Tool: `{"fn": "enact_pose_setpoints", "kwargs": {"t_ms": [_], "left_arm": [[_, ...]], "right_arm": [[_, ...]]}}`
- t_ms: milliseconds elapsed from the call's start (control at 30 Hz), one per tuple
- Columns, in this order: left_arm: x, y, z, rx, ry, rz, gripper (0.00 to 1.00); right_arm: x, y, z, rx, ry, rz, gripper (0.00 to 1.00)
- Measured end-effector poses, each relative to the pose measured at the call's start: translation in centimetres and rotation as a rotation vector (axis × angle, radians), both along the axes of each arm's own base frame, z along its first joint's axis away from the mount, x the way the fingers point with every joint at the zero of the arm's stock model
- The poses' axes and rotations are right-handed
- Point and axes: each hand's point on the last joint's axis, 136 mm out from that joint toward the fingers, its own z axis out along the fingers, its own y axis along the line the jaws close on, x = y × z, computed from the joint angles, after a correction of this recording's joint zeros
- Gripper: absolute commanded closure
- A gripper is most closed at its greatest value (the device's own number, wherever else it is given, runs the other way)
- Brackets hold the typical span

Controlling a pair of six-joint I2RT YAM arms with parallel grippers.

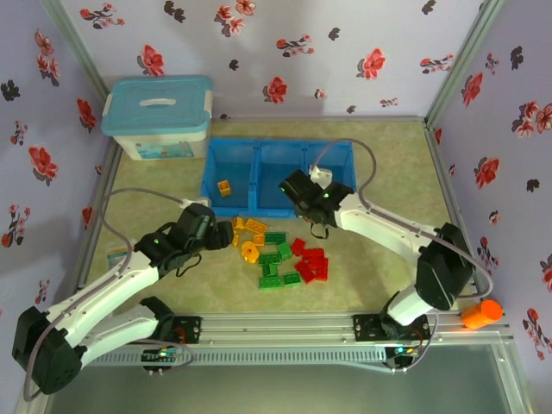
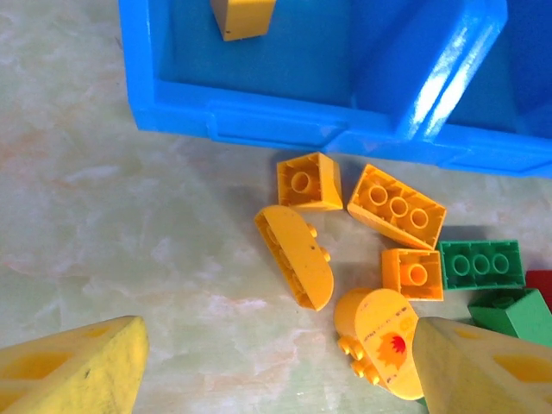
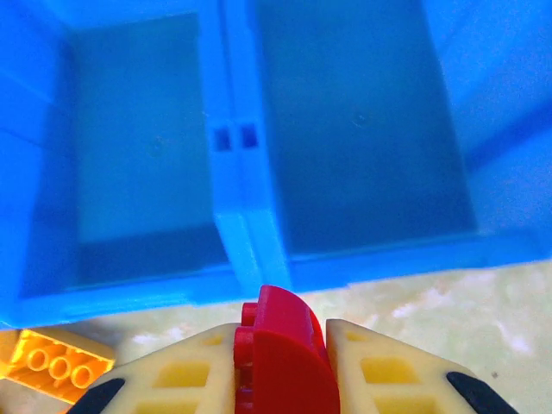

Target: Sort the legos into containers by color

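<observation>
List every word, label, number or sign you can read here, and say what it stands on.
No text here is legible.
White storage box: a printed label on its front, too blurred to read.
Small card at the table's left edge: printed, too small to read.
Rounded orange brick: a red-and-yellow printed mark and a tiny line of print, too small to read.

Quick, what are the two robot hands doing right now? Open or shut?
Left gripper: open, holding nothing.
Right gripper: shut on a red lego.
</observation>
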Motion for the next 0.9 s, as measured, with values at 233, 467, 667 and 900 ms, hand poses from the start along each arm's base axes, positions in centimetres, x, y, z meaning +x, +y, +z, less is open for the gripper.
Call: {"fn": "enact_pose_setpoints", "kwargs": {"t_ms": [233, 467, 667, 900], "left_arm": [[-1.4, -0.3, -1.3, 0.000, 0.017, -0.015, 0.20], [-2.1, -0.4, -1.8, -0.008, 0.022, -0.020, 0.20], [-2.4, -0.9, -2.3, 0.001, 0.037, -0.034, 0.21], [-3.3, -2.6, -3.4, 0.022, 0.065, -0.086, 0.22]], "right_arm": [[3.2, 0.3, 0.7, -0.064, 0.013, 0.028, 0.77], [5.8, -4.2, 1.2, -0.090, 0.033, -0.037, 0.76], [7.4, -7.6, 0.2, -0.087, 0.084, -0.083, 0.74], [7.9, -8.3, -4.2, -0.113, 0.207, -0.064, 0.70]]}}
